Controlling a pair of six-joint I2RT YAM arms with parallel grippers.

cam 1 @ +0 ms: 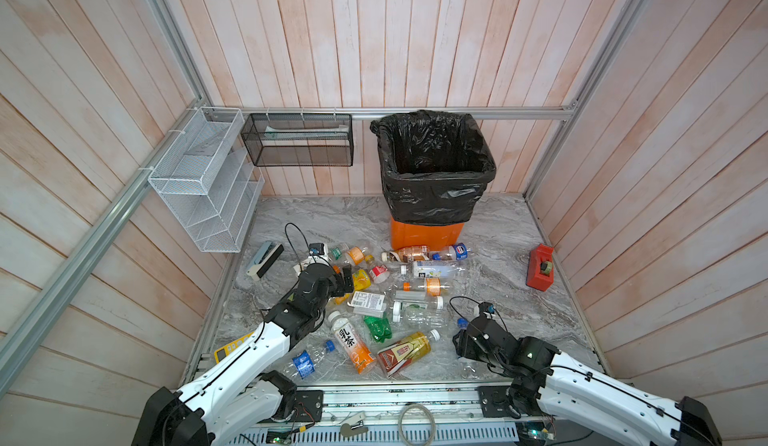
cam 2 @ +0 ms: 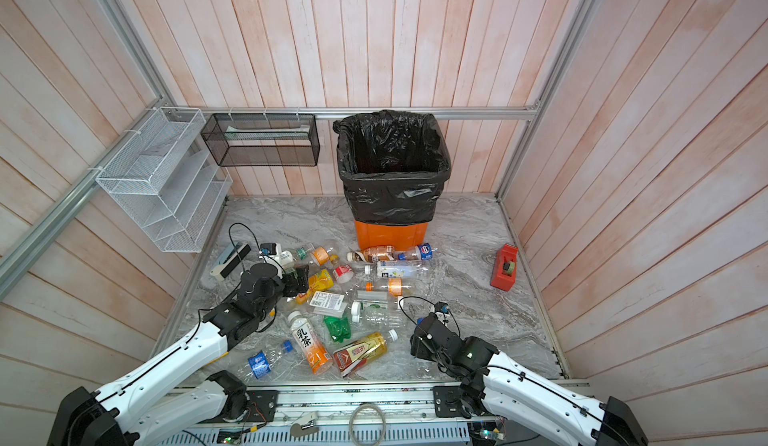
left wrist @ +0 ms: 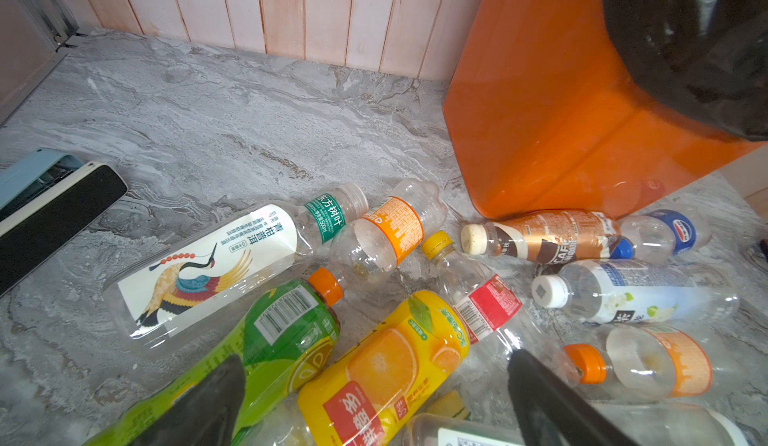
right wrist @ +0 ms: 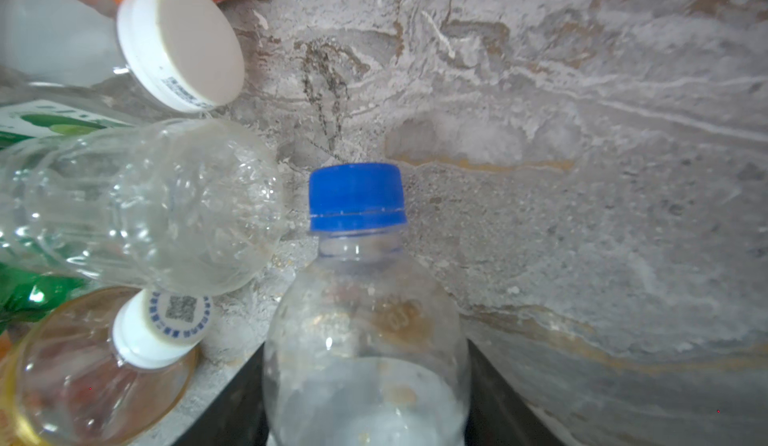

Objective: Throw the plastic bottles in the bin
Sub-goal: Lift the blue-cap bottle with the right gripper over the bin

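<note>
Several plastic bottles [cam 1: 395,298] lie scattered on the marble floor in front of the bin [cam 1: 428,234], an orange bin with a black bag over its rim, seen in both top views [cam 2: 390,234]. My left gripper [cam 1: 347,278] hangs open over a yellow orange-juice bottle [left wrist: 386,365], beside a green-labelled one [left wrist: 282,332]; its fingertips [left wrist: 523,365] touch nothing. My right gripper [right wrist: 365,361] is low at the front right [cam 1: 460,342]. Its jaws press both sides of a clear bottle with a blue cap [right wrist: 357,197], which lies on the floor.
A red tape dispenser [cam 1: 540,267] sits by the right wall and a yellow calculator [cam 1: 226,350] lies under my left arm. A blue-and-black device [cam 1: 266,259] lies at the left. A white wire rack [cam 1: 203,182] and a black mesh basket [cam 1: 297,141] hang on the walls.
</note>
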